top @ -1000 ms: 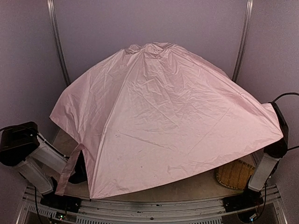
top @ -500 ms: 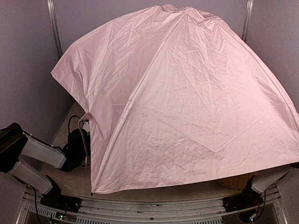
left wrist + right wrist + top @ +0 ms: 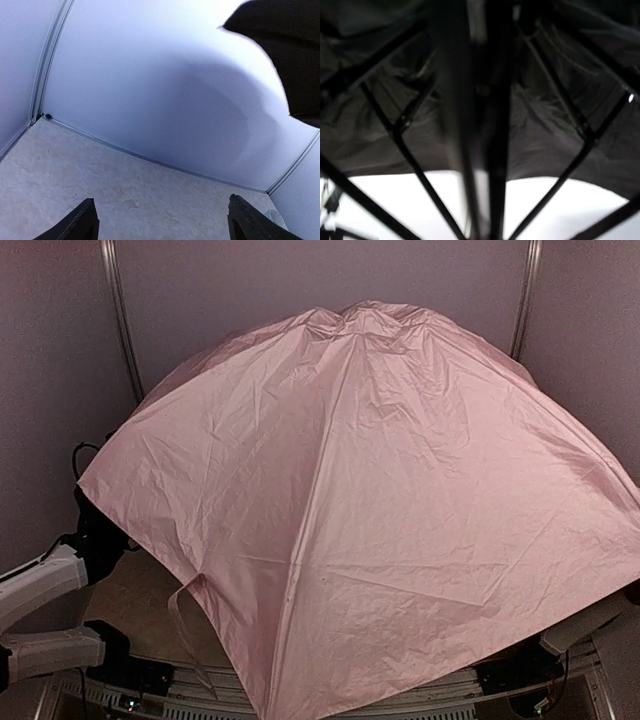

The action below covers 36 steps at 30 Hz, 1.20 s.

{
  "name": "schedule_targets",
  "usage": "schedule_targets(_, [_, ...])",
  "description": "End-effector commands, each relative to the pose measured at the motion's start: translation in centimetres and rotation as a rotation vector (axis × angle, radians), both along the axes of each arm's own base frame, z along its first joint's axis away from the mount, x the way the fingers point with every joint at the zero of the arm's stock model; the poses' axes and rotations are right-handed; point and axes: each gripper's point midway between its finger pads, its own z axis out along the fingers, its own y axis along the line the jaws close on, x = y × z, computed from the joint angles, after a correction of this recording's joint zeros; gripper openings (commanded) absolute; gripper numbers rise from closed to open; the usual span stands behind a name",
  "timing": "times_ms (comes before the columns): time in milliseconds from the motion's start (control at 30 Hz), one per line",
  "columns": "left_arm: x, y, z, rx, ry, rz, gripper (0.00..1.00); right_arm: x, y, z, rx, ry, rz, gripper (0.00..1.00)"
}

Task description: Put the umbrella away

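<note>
from above, finds the umbrella (image 3: 380, 500) fully open, pink fabric up, peak toward 12 o'clock, spread over nearly the whole desk (image 3: 140, 595) and running out of the view at 3 o'clock. hangs a thin pink strap (image 3: 183, 615) down from the rim at about 7 o'clock. leaves only a bare corner of desk to see at 8 o'clock, next to the left arm (image 3: 40, 585), near the rim.

keeps nothing in the left end effector (image 3: 161, 200): fingertips (image 3: 85, 220) wide apart, only desk and white wall ahead, a black piece of canopy at 1 o'clock in that wrist view.

hides the right end effector under the fabric. shows in its wrist view only black lining (image 3: 545, 140), thin ribs (image 3: 400, 130) and a blurred dark shaft (image 3: 495, 150) in the middle. cannot tell if closed on the shaft or not.
</note>
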Motion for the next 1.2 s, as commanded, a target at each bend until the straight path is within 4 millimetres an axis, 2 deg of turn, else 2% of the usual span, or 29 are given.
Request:
schedule_targets(0, [-1.0,0.2,0.1,0.073,0.044,-0.013,0.87,0.1,2.8,-2.2,-0.026,0.03,0.066,0.0])
schedule_targets(100, [-2.1,1.2,2.7,0.081,0.007,0.025,0.87,0.5,4.7,-2.5,-0.026,0.036,0.107,0.0])
schedule_targets(167, [-3.2,1.6,6.0,0.122,-0.054,0.032,0.87,0.7,5.7,-1.9,-0.023,0.026,0.129,0.0])
schedule_targets(300, [-4.9,2.0,12.2,0.165,-0.154,0.033,0.87,0.4,6.7,1.7,0.014,-0.035,0.144,0.0])
schedule_targets(467, [-7.2,0.2,16.9,0.133,-0.273,-0.08,0.87,-1.3,8.5,5.8,0.069,-0.13,0.169,0.0])
schedule_targets(567, [-8.7,-1.8,18.4,0.146,-0.311,-0.166,0.87,-3.8,10.7,5.9,0.068,-0.188,0.221,0.0])
schedule_targets(633, [-9.2,-3.1,18.4,0.17,-0.305,-0.204,0.87,-5.5,11.6,3.3,0.049,-0.243,0.295,0.0])
schedule_targets(700, [-9.0,-4.7,16.9,0.21,-0.279,-0.243,0.88,-5.5,12.2,-1.3,0.035,-0.228,0.318,0.0])
schedule_targets(800, [-7.5,-7.7,12.1,0.267,-0.178,-0.324,0.89,-3.1,14.3,-10.3,-0.046,-0.088,0.316,0.0])
schedule_targets(900, [-6.8,-10.4,6.4,0.273,-0.112,-0.415,0.91,-2.9,15.3,-19.3,-0.065,0.035,0.369,0.0])
schedule_targets(967, [-6.7,-12.3,2.7,0.266,-0.081,-0.487,0.91,-2.9,15.6,-22.9,-0.039,0.1,0.391,0.0])
schedule_targets(1033, [-6.5,-13.7,0.0,0.282,-0.042,-0.52,0.9,-2.3,16.3,-25.2,-0.053,0.154,0.393,0.0])
schedule_targets(1100, [-6.5,-14.7,-1.3,0.322,-0.024,-0.533,0.9,-1.6,16.8,-26.4,-0.088,0.169,0.351,0.0])
schedule_targets(1167, [-6.6,-15.1,-1.9,0.35,-0.02,-0.535,0.9,-1.0,16.4,-26.4,-0.11,0.163,0.286,0.0])
